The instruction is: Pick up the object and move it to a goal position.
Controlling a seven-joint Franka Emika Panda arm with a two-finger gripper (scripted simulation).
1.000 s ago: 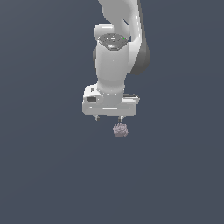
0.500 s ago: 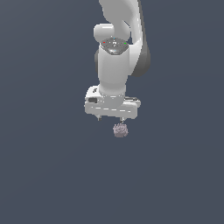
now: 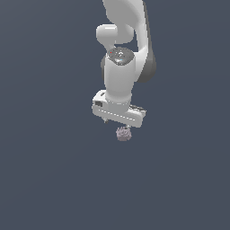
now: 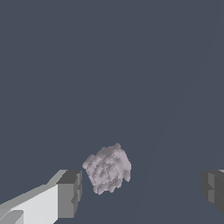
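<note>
White Panda arm (image 3: 128, 54) comes down from 12 o'clock in the exterior view, wrist pointing down, wide white hand (image 3: 117, 122) at frame centre. The object (image 3: 123, 133), a small knobbly greyish-mauve lump, sits right under the hand body at about 6 o'clock from it, a bit toward the exterior view's right, narrower than the hand. Surface under everything is a plain dark blue-grey table (image 3: 54, 179). Whether the lump rests on it or hangs above it, cannot tell from this view. Fingers mostly hidden under the hand body here, only two tips peek out, one at the exterior view's left and one just above the lump. Wrist view: one grey finger pad (image 4: 70, 194) on a white finger, then the object (image 4: 107, 169), then the other finger pad (image 4: 214, 189) cut by the frame edge. Hand (image 4: 142, 191) is spread wide, jaws far apart. Lump lies between them but off-centre, just beside the first pad with a thin gap showing, well apart from the second pad. Nothing is gripped; neither pad touches the lump. Rough bumpy texture, lighter patches on the lump's upper face.
</note>
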